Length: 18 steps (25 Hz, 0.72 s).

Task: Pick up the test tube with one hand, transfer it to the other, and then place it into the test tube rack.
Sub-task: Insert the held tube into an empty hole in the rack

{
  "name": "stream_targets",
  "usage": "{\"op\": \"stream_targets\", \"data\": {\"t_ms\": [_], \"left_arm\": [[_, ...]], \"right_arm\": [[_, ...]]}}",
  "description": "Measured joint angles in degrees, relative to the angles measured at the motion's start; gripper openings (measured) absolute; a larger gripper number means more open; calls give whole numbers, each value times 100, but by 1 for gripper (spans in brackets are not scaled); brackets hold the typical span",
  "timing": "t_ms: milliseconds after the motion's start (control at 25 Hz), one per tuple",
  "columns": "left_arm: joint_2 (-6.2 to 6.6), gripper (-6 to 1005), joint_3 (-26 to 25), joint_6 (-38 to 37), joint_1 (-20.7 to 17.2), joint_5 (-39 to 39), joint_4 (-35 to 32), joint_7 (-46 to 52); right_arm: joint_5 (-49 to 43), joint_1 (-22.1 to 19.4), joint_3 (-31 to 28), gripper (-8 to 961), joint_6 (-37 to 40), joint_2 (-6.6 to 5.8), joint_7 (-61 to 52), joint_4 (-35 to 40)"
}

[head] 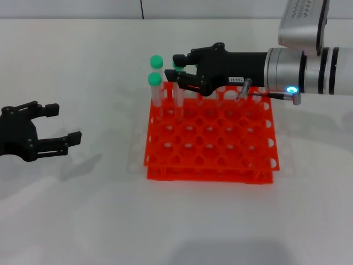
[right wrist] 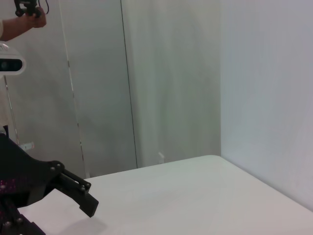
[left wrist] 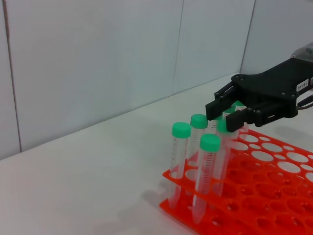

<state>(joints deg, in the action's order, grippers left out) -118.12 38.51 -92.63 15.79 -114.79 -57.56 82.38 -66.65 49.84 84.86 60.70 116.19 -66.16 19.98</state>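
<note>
In the upper right of the head view, the right end effector [head: 174, 70] reaches in over the far edge of the orange-red test tube rack [head: 209, 143], its fingers clenched on the green-capped test tube [head: 178, 91], which stands upright in a hole at the rack's far left corner. Several other green-capped tubes [left wrist: 179, 156] stand beside it in that corner. At the left edge, the left end effector [head: 63, 127] hovers released over the white worktop [head: 83, 215], well apart from the rack.

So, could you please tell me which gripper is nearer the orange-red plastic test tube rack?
Right. The right gripper reaches over the rack's far edge among the green-capped tubes; the left gripper sits off to its left.
</note>
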Motion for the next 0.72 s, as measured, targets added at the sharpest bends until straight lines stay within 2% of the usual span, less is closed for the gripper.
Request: {"op": "stream_targets", "data": {"t_ms": [200, 320, 440, 600, 720], "left_arm": [[0, 881, -2, 0, 8, 0, 0, 2], [0, 881, -2, 0, 17, 0, 0, 4], [2, 881, -3, -14, 19, 5, 0, 12], [32, 882, -4, -52, -26, 27, -1, 35], [36, 882, -3, -54, -4, 22, 1, 39]], "right_arm": [[-12, 8, 5, 268, -6, 0, -30, 0], [10, -4, 5, 465, 10, 0, -30, 20], [4, -103, 4, 521, 119, -22, -111, 186], [-251, -449, -5, 559, 427, -151, -513, 761], [-593, -847, -60, 558, 756, -365, -823, 1259]]}}
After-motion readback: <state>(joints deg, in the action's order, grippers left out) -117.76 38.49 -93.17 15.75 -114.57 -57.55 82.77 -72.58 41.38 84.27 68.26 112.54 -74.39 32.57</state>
